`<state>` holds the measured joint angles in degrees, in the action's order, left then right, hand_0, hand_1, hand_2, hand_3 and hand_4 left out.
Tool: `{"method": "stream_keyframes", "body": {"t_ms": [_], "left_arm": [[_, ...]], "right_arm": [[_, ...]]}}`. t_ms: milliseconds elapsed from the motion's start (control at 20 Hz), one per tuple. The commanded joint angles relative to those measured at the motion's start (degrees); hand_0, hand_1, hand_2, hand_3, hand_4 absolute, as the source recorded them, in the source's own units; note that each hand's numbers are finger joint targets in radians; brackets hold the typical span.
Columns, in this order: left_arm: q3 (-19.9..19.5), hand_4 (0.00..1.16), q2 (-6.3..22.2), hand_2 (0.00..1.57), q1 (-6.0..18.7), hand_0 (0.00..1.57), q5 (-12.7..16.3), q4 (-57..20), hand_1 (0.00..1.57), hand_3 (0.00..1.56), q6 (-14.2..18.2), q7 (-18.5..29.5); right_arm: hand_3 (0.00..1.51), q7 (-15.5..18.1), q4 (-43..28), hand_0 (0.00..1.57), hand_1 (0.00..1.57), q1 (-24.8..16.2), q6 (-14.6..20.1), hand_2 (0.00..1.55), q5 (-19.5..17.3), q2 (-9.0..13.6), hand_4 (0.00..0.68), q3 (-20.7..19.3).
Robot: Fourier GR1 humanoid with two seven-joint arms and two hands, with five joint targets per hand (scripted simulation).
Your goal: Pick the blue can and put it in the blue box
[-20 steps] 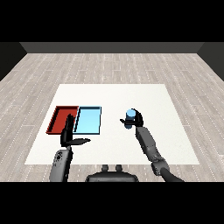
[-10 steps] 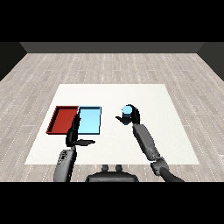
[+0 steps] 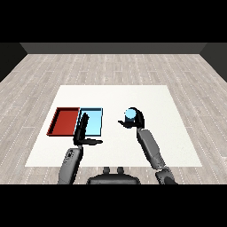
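Observation:
The blue can (image 3: 130,114) is held above the white table (image 3: 115,99), right of the trays, with my right hand (image 3: 136,120) curled round it; its light blue top faces me. The light blue tray (image 3: 95,123) lies at the table's left middle, with the red tray (image 3: 64,121) touching its left side. My left hand (image 3: 82,131) hovers over the near left corner of the blue tray, fingers straight and pointing away, thumb out to the right, holding nothing. Part of the blue tray's left edge is hidden behind that hand.
The white table is bordered by grey wood floor (image 3: 115,66) on all sides. Both forearms come in from the bottom, the left (image 3: 71,164) near the table's front edge, the right (image 3: 150,148) slanting up to the can.
My right hand has lifted the blue can slightly and carried it a little left toward the trays. My left hand has risen and moved right, from over the red tray to the blue tray's near corner.

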<state>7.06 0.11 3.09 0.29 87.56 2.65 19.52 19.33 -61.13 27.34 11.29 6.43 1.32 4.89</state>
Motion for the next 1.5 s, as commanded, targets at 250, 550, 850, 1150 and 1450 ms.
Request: {"method": "stream_keyframes", "body": {"t_ms": [250, 550, 850, 1150, 1450], "left_arm": [[4.0, 0.00, -0.1, 0.00, 2.4, 0.00, 1.2, -0.5, 0.00, 0.00, 2.3, -2.2], [11.1, 0.00, -0.1, 0.00, 7.1, 0.00, 5.7, -4.7, 0.00, 0.00, 8.4, -1.9], [10.9, 0.00, -0.1, 0.00, 7.1, 0.00, 3.7, -1.8, 0.00, 0.00, 6.1, -4.7], [8.4, 0.00, -0.1, 0.00, 15.1, 0.00, 7.0, -12.1, 0.00, 0.00, 5.8, -2.8], [19.2, 0.00, -0.1, 0.00, 18.4, 0.00, 12.9, -19.6, 0.00, 0.00, 16.5, 0.1]], "right_arm": [[1.37, -3.7, -14.5, 1.46, 1.46, -9.0, -4.3, 1.46, -1.1, 2.1, 0.566, 1.2], [1.38, -9.8, -14.2, 1.45, 1.45, -2.3, 0.1, 1.47, -3.3, -0.6, 0.550, 2.0], [1.39, -2.2, -8.8, 1.45, 1.45, -2.3, 1.1, 1.47, -1.0, -1.3, 0.576, 6.3], [1.37, -7.1, -14.9, 1.45, 1.45, -2.5, 2.8, 1.46, -1.0, -1.3, 0.550, 8.0], [1.37, -9.1, -12.6, 1.43, 1.43, 0.5, 2.0, 1.46, 0.9, -1.3, 0.559, 8.4]]}}
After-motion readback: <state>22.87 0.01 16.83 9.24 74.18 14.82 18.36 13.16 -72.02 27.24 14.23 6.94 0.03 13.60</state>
